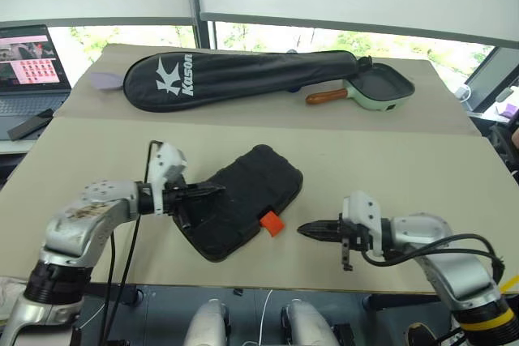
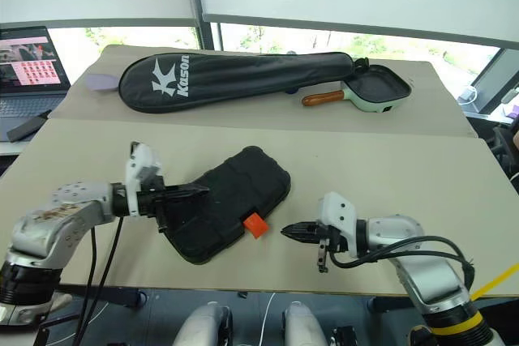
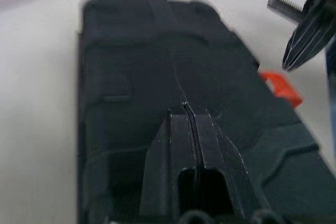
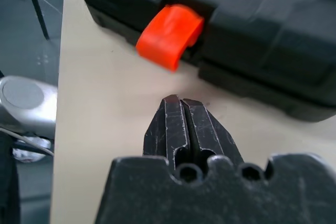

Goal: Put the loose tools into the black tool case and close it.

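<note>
Lying closed near the table's [image 1: 340, 160] front edge, the black case [image 1: 243, 200] sits between both closed, empty tools: left tool [image 1: 212, 190] over its lid, right tool [image 1: 308, 230] just beside its orange latch [image 1: 272, 222].

Right gripper [image 4: 181, 109] pinched together, near closed case's [image 4: 273, 30] orange latch [image 4: 169, 35].

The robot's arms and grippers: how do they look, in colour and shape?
Both arms are silver-grey metal with rounded joints. The left gripper and the right gripper each have two black ribbed fingers on a white wrist block. Black cables loop beside each forearm.
</note>
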Controlling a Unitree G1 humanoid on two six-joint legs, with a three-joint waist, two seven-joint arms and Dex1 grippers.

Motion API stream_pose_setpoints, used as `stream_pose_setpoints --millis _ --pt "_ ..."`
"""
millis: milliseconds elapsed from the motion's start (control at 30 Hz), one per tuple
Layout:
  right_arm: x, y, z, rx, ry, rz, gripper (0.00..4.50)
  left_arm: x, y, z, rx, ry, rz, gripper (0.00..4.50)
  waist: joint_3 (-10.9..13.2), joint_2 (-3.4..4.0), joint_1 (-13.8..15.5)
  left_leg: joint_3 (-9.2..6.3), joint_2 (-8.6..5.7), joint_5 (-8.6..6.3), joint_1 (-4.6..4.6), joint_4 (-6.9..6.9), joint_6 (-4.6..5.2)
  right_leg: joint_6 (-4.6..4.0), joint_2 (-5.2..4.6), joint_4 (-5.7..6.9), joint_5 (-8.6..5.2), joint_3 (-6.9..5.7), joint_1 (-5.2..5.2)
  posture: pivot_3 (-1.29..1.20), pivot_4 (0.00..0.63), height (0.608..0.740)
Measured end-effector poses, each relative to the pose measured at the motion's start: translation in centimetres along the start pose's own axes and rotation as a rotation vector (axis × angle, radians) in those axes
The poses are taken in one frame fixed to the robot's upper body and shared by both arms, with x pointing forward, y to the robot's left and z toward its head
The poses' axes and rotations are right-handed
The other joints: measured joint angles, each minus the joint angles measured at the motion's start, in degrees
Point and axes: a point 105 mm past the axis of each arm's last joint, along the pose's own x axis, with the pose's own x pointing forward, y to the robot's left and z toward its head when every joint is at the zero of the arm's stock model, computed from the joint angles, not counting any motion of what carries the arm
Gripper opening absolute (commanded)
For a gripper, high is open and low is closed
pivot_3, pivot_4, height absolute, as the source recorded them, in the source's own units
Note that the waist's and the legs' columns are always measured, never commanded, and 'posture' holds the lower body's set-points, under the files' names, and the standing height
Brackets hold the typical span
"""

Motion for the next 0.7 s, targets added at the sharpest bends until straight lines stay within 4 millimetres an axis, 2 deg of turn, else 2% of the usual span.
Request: stream_pose_setpoints --millis 267,500,700 --pt "1.5 0.1 0.9 -0.024 -0.036 0.016 0.05 1.3 -0.5 -0.3 0.061 0.027 -0.03 0.03 -0.01 0.01 0.34 0.07 -0.02 0.0 0.07 0.0 0.0 0.02 -0.03 -0.02 -0.01 0.0 0.1 0.0 0.15 0.74" --pt "2.0 0.6 0.7 -0.018 -0.026 0.037 0.05 1.5 -0.6 -0.4 0.077 0.024 -0.034 0.03 -0.01 0.02 0.39 0.08 -0.02 0.0 0.1 0.0 0.0 0.02 -0.03 -0.02 -0.01 0.0 0.13 0.0 0.15 0.74" --pt "3.3 1.1 0.6 -0.048 -0.01 0.077 0.05 1.6 -0.8 -0.5 0.074 0.02 -0.037 0.03 -0.04 0.04 0.36 0.08 -0.02 0.0 0.12 0.01 0.0 0.02 -0.03 -0.01 -0.01 0.0 0.14 0.0 0.15 0.74"
